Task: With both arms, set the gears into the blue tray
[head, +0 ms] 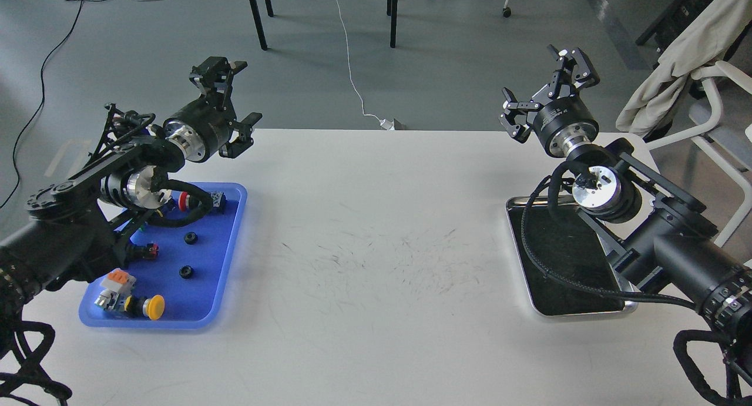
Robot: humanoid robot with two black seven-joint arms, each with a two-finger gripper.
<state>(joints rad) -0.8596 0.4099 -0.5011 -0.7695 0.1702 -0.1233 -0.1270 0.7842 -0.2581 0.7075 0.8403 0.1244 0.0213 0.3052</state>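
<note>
Blue plastic catches the eye first: the blue tray (226,259) lies at the near left of the white table (376,247), under the left arm. Nearest in it are a yellow push-button switch (154,306) and an orange-topped part (117,279) just beside it. A little farther in lie two gears (186,271), small black toothed wheels, one beyond the other (190,238) on the bare blue floor, apart from each other and from the switches. Farther still sits a red-capped switch (184,201), partly hidden by the arm's cable. Since both gears I can make out rest inside the tray, the task looks finished or close to it, though the arm covers the tray's left part and may hide more.

At the near right lies the silver tray (578,309), its dark inside showing no gear that I can make out; the right arm crosses part of it. That fits a tray that served as the source and is now emptied.

Beyond the trays, both arms are lifted off the table. The left gripper (226,103) hangs above the tray's far edge with its fingers spread apart and nothing between them. The right gripper (546,86) is raised above the table's far right corner, fingers likewise wide apart and holding nothing. Raised, open and pointing away, they look parked clear of the work, which suits a release already made. Past the table are grey floor, cables and chair legs.
</note>
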